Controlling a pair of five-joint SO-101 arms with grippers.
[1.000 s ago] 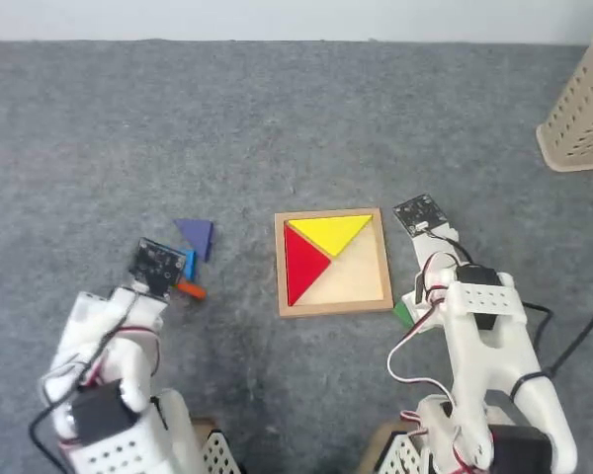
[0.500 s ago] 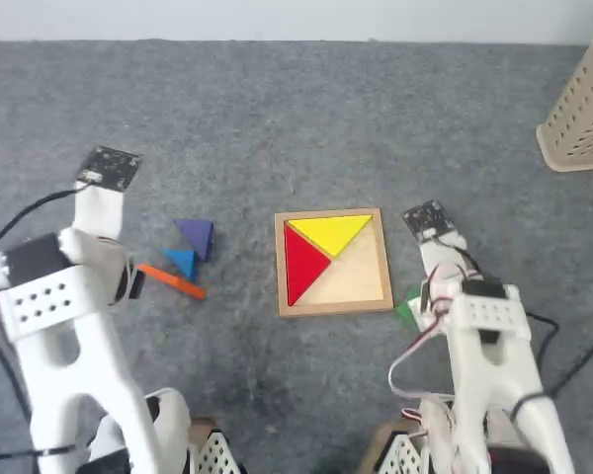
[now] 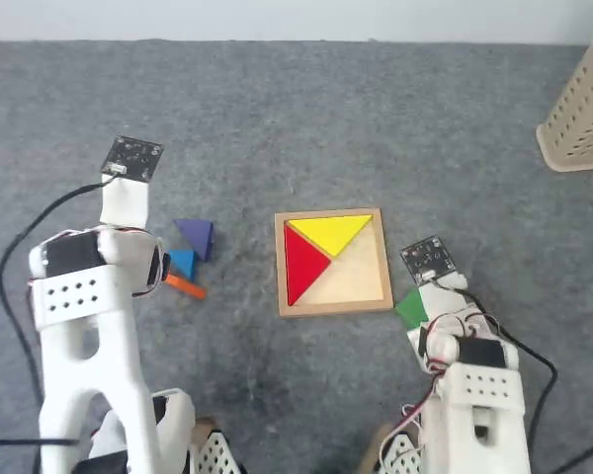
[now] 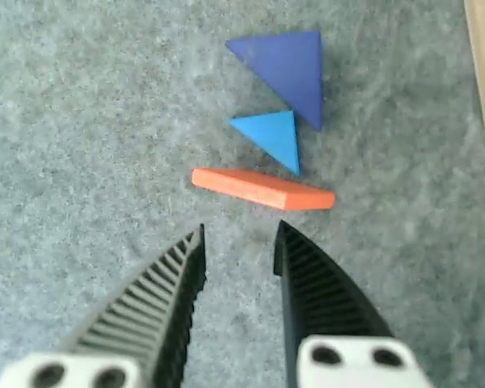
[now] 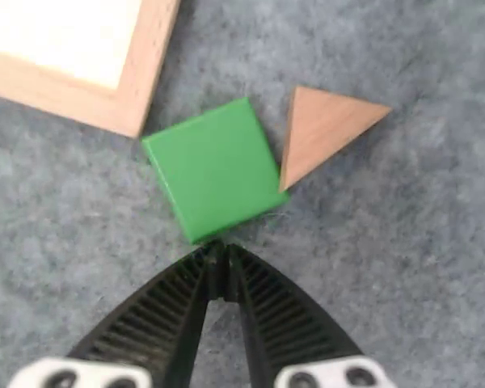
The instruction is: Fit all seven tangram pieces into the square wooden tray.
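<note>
Looking down over the grey worktop (image 3: 277, 118), the high view has the square wooden tray (image 3: 336, 308) near the middle. A yellow triangle (image 3: 328, 232) lies in it along the far side and a red triangle (image 3: 301, 265) along the left side, their short edges meeting; the rest of the tray floor is bare wood. Toward the left edge of the worktop lie a dark blue triangle (image 3: 198, 237), a light blue triangle (image 3: 182, 263) just beside it, and an orange piece (image 3: 186, 286) nearer the front edge. The left arm (image 3: 89, 286) stands over this group. A green square (image 3: 411, 307) lies just off the tray's near right corner, with the right arm (image 3: 469, 375) reaching to it from the near side. A slotted basket (image 3: 578, 109) stands at the far right corner.

From the left wrist, the left gripper (image 4: 239, 233) is released, its jaws parted and holding nothing, hovering just short of the orange piece (image 4: 263, 189). The light blue triangle (image 4: 271, 136) and dark blue triangle (image 4: 287, 69) lie beyond it.

From the right wrist, the right gripper (image 5: 224, 257) is clenched on nothing, its tips at one corner of the green square (image 5: 214, 168) (contact cannot be told). A plain wooden triangle (image 5: 323, 129) touches the square's side, and the tray's corner (image 5: 105, 105) is just beside the square.
</note>
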